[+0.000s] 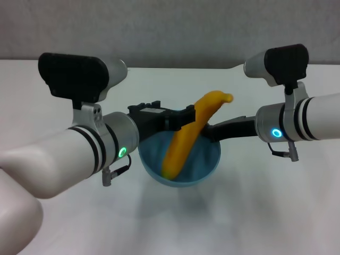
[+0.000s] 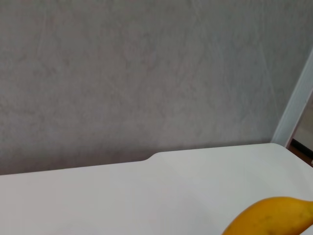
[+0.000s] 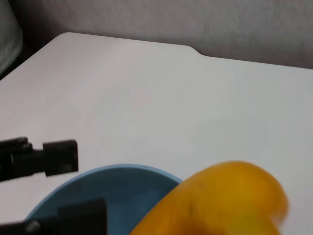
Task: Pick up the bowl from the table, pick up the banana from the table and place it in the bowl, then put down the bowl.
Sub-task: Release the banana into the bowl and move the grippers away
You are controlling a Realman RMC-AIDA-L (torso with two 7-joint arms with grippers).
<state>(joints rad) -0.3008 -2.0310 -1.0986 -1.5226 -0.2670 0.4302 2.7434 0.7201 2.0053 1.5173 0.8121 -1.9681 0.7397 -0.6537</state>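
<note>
light: soft, even | shadow: faint under bowl (image 1: 180, 159) | blur: banana (image 3: 220, 200) near lens

Behind my workspace: plain grey wall (image 1: 175, 29), faintly mottled texture, fills most of left wrist view (image 2: 146, 73). White upright post or frame edge (image 2: 296, 100) leans at far side of that view, dark gap with brownish floor strip (image 2: 303, 149) beside it. Right wrist view: pale rounded shape (image 3: 9, 34) at corner, can't identify.
</note>
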